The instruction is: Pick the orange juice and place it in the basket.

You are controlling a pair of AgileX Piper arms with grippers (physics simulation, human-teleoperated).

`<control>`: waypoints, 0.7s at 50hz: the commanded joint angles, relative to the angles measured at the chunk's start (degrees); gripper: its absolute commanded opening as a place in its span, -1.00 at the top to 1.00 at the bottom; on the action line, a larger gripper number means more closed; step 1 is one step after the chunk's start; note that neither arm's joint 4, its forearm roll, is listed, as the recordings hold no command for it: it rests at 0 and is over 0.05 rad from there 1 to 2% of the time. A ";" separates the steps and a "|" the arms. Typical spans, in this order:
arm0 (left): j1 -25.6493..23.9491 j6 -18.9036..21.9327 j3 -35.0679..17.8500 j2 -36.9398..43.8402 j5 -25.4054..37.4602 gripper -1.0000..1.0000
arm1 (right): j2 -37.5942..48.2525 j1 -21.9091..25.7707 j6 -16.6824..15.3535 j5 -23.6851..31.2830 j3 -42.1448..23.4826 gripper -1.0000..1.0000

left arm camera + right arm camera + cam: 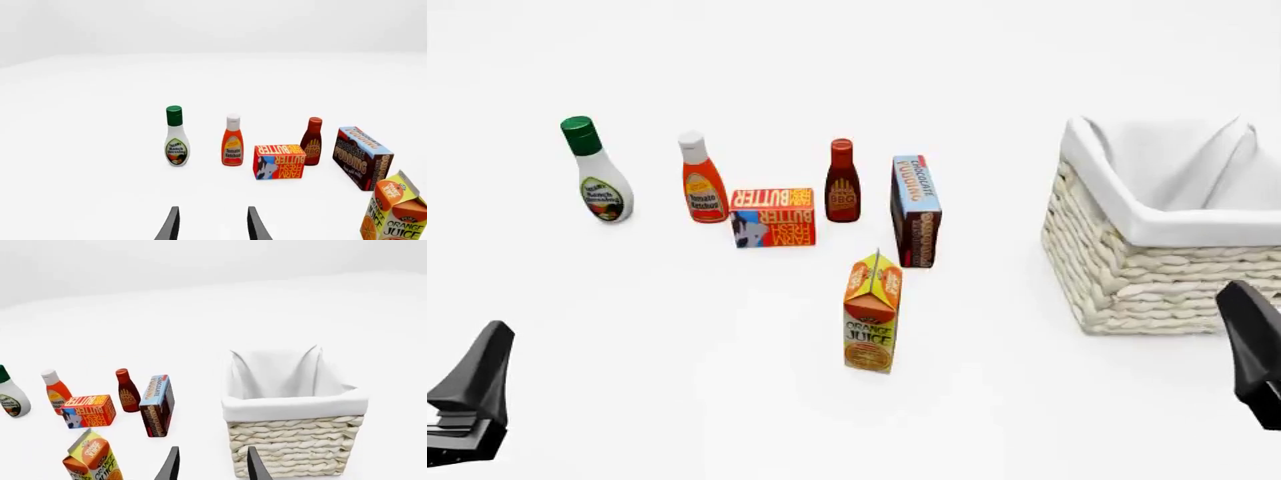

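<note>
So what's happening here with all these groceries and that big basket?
Two robot arms sit at a table, and nothing is being held yet. The orange juice carton stands upright by itself, nearest the arms. The basket it should go into sits off to the right. Behind the carton are a butter box, pudding box and three bottles. The left pincer and right pincer are both open, well short of the carton.

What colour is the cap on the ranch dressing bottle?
Green cap, clearest in the left wrist view.
</note>
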 commanded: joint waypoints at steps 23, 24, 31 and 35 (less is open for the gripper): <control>0.01 0.00 0.02 -0.08 0.06 -1.00 | 21.28 9.91 10.71 7.48 -18.74 -1.00; 0.01 -0.01 0.02 -0.08 0.06 -1.00 | 22.20 10.08 11.19 7.59 -19.12 -1.00; 0.01 0.00 0.02 -0.08 0.06 -1.00 | 25.95 11.63 13.27 9.23 -23.09 -1.00; 0.01 0.02 0.02 -0.08 0.06 -1.00 | 27.29 12.01 14.27 9.71 -23.94 -1.00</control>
